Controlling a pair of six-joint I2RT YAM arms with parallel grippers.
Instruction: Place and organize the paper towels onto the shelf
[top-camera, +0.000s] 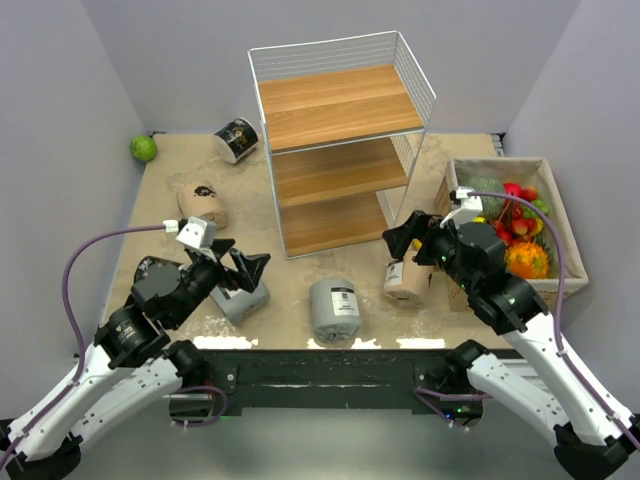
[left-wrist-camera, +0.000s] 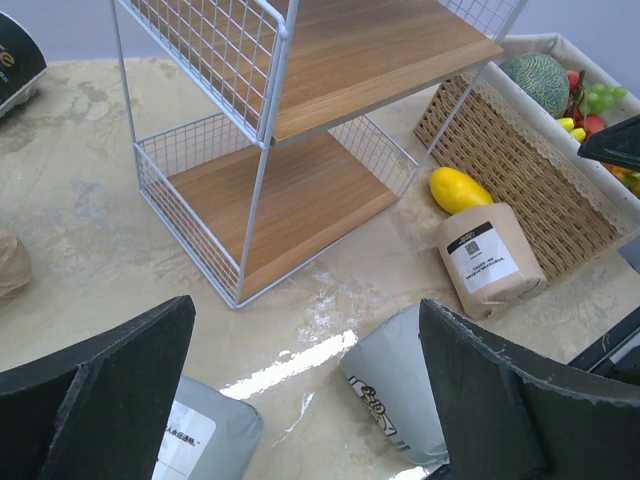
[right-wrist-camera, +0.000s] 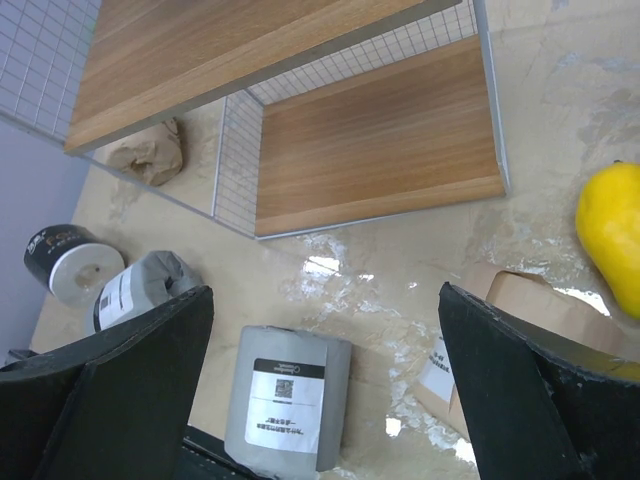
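Left tool (top-camera: 240, 262) is hanging over the near-left part of the table (top-camera: 300, 285), fingers spread wide, nothing between them. Right under it lies the left grey roll (top-camera: 242, 300), on its side, with its white label patch showing in my left wrist view.

Next to that, near the front edge and between my two arms, there's the middle grey roll (top-camera: 336, 308), lying with its label facing up.

Over to the right: right tool (top-camera: 412, 240) is open as well, fingers far apart and gripping nothing. It hovers above the right beige roll (top-camera: 407, 282), which lies on the table just beside the woven basket (top-camera: 560, 275). A yellow fruit (right-wrist-camera: 610, 235) sits near that roll, up against the basket wall.

The shelf (top-camera: 340, 140) stands at the middle back of the table, three wooden boards in a white wire frame. Its bottom board is plain in both wrist views.

Left of the shelf lies the left beige roll (top-camera: 203, 205). Further back, just off the shelf's far-left corner, is a black roll (top-camera: 237, 139). My right wrist view picks up a second black roll (right-wrist-camera: 65, 260), pale end toward the lens, near the left grey roll.

A green fruit (top-camera: 144, 148) sits in the back-left corner. Every roll I can see is on the table, outside the shelf.
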